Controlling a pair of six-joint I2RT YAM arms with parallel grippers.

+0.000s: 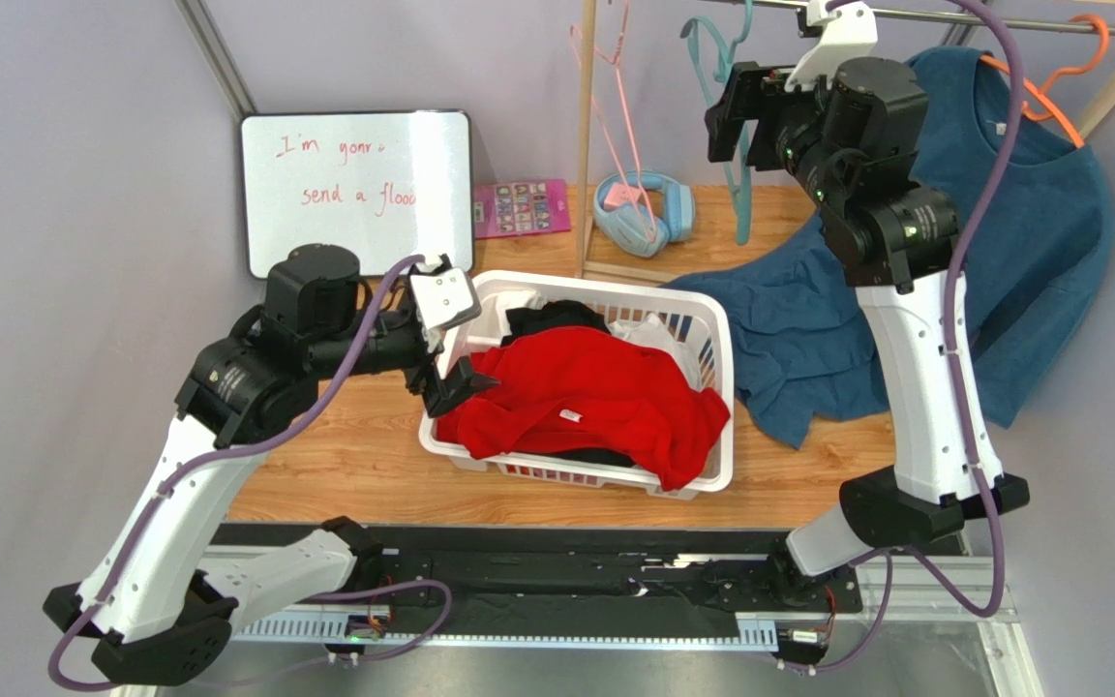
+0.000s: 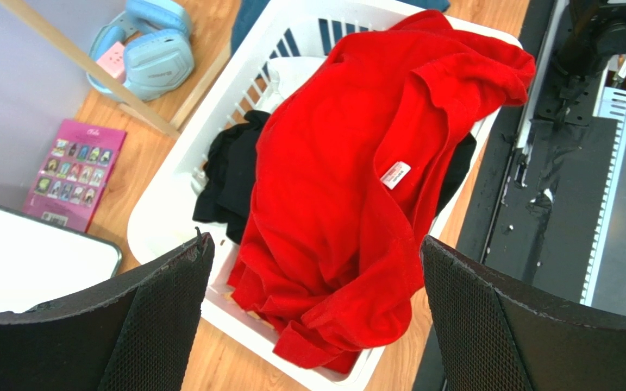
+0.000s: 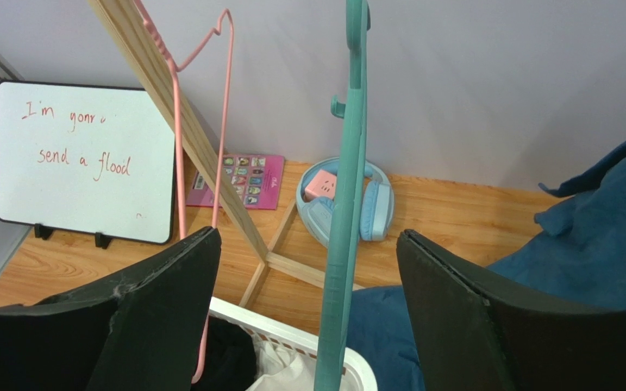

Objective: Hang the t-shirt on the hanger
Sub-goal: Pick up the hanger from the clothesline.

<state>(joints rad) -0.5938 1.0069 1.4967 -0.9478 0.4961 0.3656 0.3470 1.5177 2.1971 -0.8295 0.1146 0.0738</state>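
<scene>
The red t-shirt [image 1: 578,400] lies crumpled on top of a white laundry basket [image 1: 716,349], its white neck label facing up [image 2: 395,174]. My left gripper [image 1: 450,385] is open and empty just above the basket's left rim. In the left wrist view its fingers frame the t-shirt [image 2: 333,187] from above without touching it. The teal hanger [image 1: 709,51] hangs from the rail at the top. My right gripper [image 1: 731,109] is open, and in the right wrist view [image 3: 306,236] the hanger [image 3: 345,204] stands edge-on between its fingers, untouched.
A black garment [image 1: 564,317] and white cloth lie under the t-shirt. A pink wire hanger [image 1: 610,87] hangs by the wooden rack post [image 1: 585,131]. A teal-blue top [image 1: 1014,262] hangs on an orange hanger [image 1: 1065,73]. A whiteboard [image 1: 353,189], a pink booklet [image 1: 520,206] and headphones [image 1: 644,211] stand behind.
</scene>
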